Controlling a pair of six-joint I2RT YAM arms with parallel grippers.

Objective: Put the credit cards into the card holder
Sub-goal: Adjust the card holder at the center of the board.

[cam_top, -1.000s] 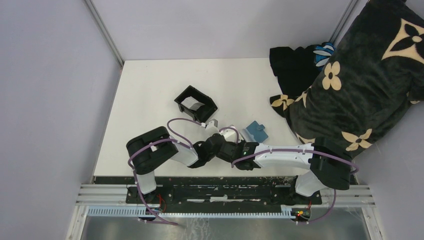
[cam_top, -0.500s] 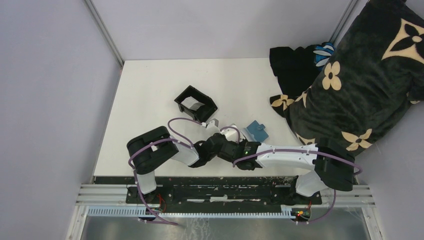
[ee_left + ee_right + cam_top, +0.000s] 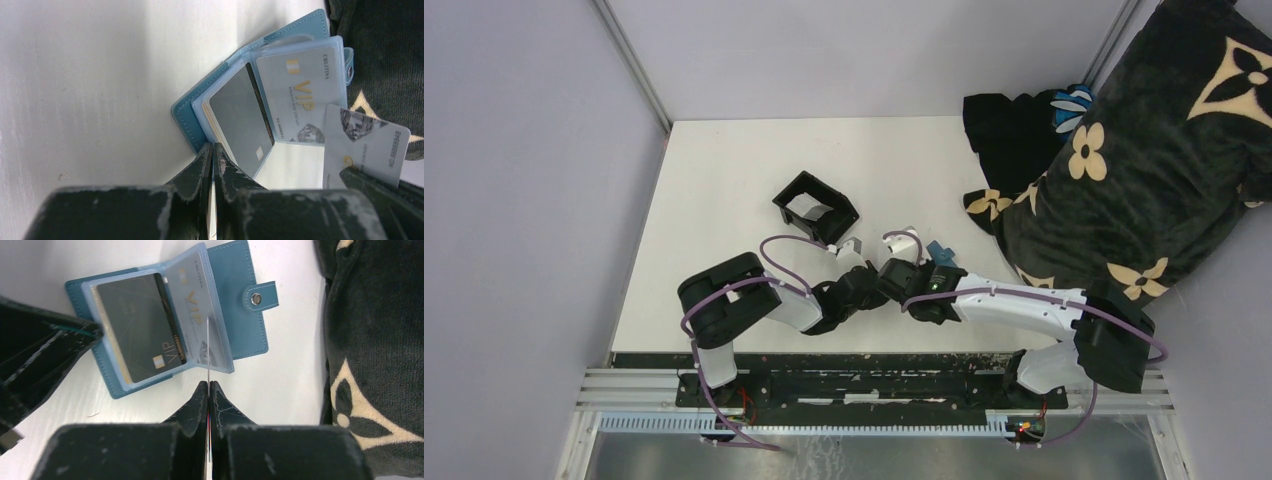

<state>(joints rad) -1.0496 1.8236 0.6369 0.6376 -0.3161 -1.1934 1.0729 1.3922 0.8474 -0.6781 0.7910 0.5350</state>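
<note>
The teal card holder (image 3: 240,300) lies open on the white table, with a dark card and a pale VIP card in its clear sleeves. It also shows in the left wrist view (image 3: 187,112). My right gripper (image 3: 208,384) is shut on a pale credit card (image 3: 207,350), which I see edge-on with its far edge over the sleeves. The same card shows flat in the left wrist view (image 3: 365,145). My left gripper (image 3: 213,146) is shut on the holder's near-left edge. In the top view the holder (image 3: 944,250) is mostly hidden under the right wrist.
A black open-topped box (image 3: 816,208) stands behind the arms to the left. A dark flowered blanket (image 3: 1144,170) covers the table's right side, close to the holder (image 3: 370,340). Grey walls enclose the table.
My right arm has moved away from the base with the card and now covers most of the holder in the top view. The left arm has stayed put.
</note>
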